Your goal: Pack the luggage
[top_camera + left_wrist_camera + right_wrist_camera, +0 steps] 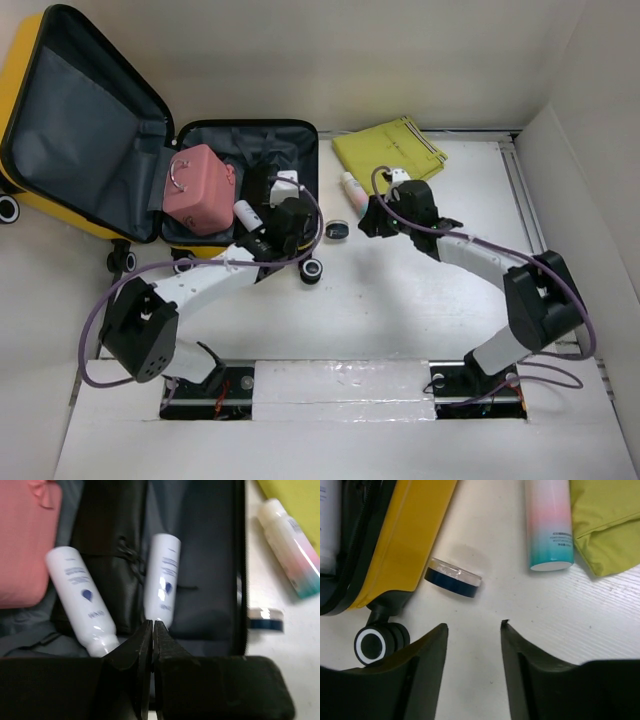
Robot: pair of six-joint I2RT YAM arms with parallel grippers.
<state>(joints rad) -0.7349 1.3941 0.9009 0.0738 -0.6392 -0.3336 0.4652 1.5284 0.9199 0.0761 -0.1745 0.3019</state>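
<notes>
The yellow luggage [28, 95] lies open at the back left, its dark grey lining [262, 145] showing. Inside are a pink case [198, 188] and two white bottles [82, 597] [164, 580]. My left gripper [152, 625] is shut and empty, its tips just short of the right-hand bottle; it also shows in the top view [287, 203], over the luggage's near edge. My right gripper [474, 626] is open and empty above the table, near a small round jar [453, 577] beside the luggage.
A pink-and-teal bottle [549, 525] and a yellow-green folded pouch [605, 520] lie on the table right of the luggage. A caster wheel [372, 642] sticks out at the luggage's near corner. White walls enclose the table.
</notes>
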